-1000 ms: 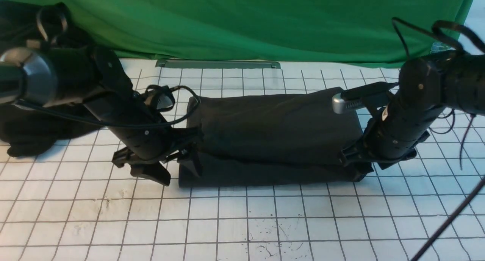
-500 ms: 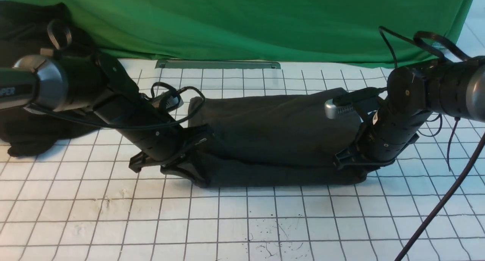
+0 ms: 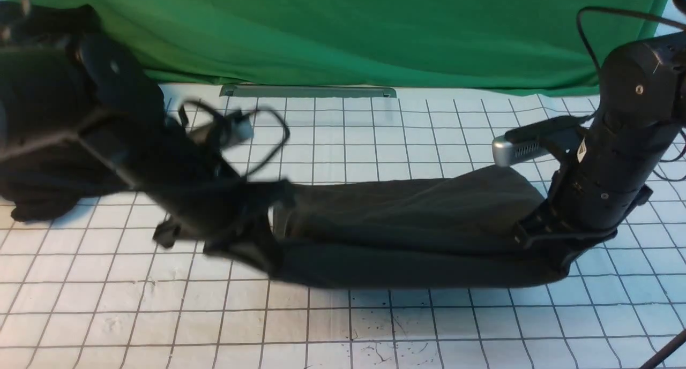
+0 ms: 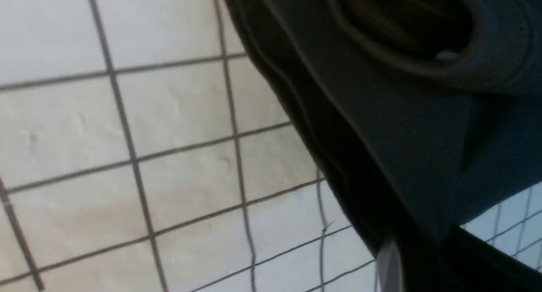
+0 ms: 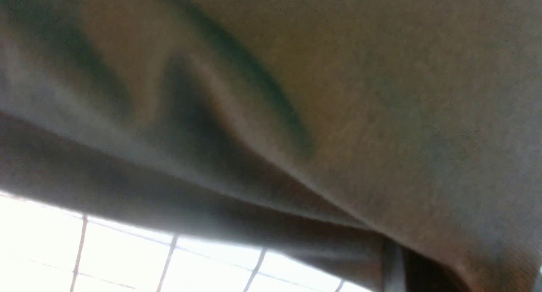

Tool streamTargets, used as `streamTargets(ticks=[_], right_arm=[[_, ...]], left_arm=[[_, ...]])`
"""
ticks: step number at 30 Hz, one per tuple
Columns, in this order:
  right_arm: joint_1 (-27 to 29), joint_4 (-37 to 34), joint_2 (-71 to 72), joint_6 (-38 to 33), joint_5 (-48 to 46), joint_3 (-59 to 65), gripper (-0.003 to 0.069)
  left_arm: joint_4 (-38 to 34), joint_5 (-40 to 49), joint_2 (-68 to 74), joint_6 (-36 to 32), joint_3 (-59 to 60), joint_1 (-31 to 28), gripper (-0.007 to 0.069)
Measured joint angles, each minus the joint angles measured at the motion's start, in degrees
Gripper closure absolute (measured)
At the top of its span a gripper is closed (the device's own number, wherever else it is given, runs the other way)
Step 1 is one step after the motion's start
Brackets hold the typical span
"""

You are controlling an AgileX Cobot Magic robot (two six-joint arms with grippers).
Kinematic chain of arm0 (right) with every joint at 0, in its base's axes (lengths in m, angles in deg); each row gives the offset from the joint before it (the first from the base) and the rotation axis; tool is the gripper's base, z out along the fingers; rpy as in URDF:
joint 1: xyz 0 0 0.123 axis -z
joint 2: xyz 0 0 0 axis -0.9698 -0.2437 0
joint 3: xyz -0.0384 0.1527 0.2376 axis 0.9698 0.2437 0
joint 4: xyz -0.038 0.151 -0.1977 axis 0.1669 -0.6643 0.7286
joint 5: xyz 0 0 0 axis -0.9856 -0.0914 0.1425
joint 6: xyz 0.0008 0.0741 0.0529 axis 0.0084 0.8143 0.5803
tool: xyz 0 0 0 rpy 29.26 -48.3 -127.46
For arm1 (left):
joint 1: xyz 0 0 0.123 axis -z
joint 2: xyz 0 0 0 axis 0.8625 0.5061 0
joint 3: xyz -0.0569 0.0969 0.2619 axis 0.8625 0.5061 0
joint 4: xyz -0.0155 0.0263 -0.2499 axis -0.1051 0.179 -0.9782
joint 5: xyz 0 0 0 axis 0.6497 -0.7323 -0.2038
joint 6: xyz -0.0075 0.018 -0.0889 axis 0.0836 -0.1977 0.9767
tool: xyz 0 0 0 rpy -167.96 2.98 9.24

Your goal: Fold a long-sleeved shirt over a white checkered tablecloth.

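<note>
Motion blur smears the left pincer (image 3: 252,246), so its jaws cannot be read. The right pincer (image 3: 557,251) is buried in the long-sleeved shirt (image 3: 407,235), fingertips hidden. In both wrist views the shirt runs past the picture's edges, logo and label unseen.

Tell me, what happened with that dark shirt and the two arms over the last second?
Both grippers, the left gripper and the right gripper, closed in on the ends of the long-sleeved shirt and dragged it across the white checkered tablecloth toward the camera; its far edge has come nearer and the bundle looks flatter. The black fabric heap and green backdrop stayed put.
</note>
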Motion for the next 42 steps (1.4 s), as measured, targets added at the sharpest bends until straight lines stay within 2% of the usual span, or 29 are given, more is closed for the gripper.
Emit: streamTargets(ticks=[5, 8, 10, 11, 12, 14, 17, 19, 23, 25, 26, 27, 28, 29, 31, 42], right_arm=[[-0.2, -0.7, 0.0, 0.9, 0.3, 5.0, 0.0606], [-0.2, -0.3, 0.0, 1.8, 2.2, 9.1, 0.0558], [-0.2, 0.0, 0.0, 2.5, 3.8, 11.2, 0.0469], [-0.2, 0.1, 0.0, 2.5, 3.7, 11.2, 0.0469], [-0.2, 0.5, 0.0, 2.2, 3.4, 11.2, 0.0387], [-0.2, 1.0, 0.0, 0.4, 0.6, 10.0, 0.0307], [-0.1, 1.4, 0.3, -2.1, -4.4, 7.0, 0.0233], [-0.1, 1.4, 2.2, -3.3, -5.3, 5.0, 0.0217], [-0.1, 1.4, 8.3, -4.0, -5.7, 3.9, 0.0268], [-0.1, 1.4, 11.4, -4.2, -5.3, 3.7, 0.0344], [-0.1, 1.4, 11.7, -4.2, -5.2, 3.7, 0.0344], [-0.1, 1.4, 14.2, -4.4, -2.1, 3.6, 0.0464], [-0.1, 1.4, 14.4, -4.4, -2.1, 3.6, 0.0464], [-0.1, 0.4, 15.3, -4.8, 0.7, 3.6, 0.0556], [-0.1, -1.5, 15.1, -5.1, 4.9, 4.1, 0.0636], [-0.1, -3.1, 0.3, -5.2, 21.3, 17.7, 0.0662]], left_arm=[[0.3, -5.9, -0.1, 0.8, 5.7, 1.0, 0.061], [0.3, -7.7, -0.1, 1.1, 7.2, 1.1, 0.061], [0.3, -7.7, -0.1, 1.1, 7.3, 1.1, 0.0603], [0.3, -7.7, -0.1, 1.1, 7.3, 1.1, 0.0603], [0.4, -7.0, -0.1, 0.6, 7.0, 1.1, 0.0588], [0.6, -5.3, -0.6, 0.0, 6.1, 1.1, 0.0563], [1.3, -3.2, -2.4, -0.3, 3.9, 1.1, 0.0501], [2.7, -1.2, -4.9, -0.4, 1.9, 1.1, 0.0443], [5.2, 1.2, -8.4, -0.4, 0.6, 1.1, 0.0341], [5.8, 1.3, -9.3, -0.4, 0.4, 1.1, 0.0311], [5.8, 1.3, -9.4, -0.4, 0.4, 1.1, 0.0308], [6.1, 0.3, -9.9, -0.4, 0.4, 1.1, 0.0285], [6.1, 0.3, -9.9, -0.4, 0.4, 1.1, 0.0283], [5.8, -0.8, -10.0, -0.4, 0.4, 1.1, 0.0275], [5.3, -2.5, -10.0, -0.4, 0.4, 1.1, 0.027], [5.1, -5.4, -10.0, 0.0, 0.4, 1.0, 0.0266]])
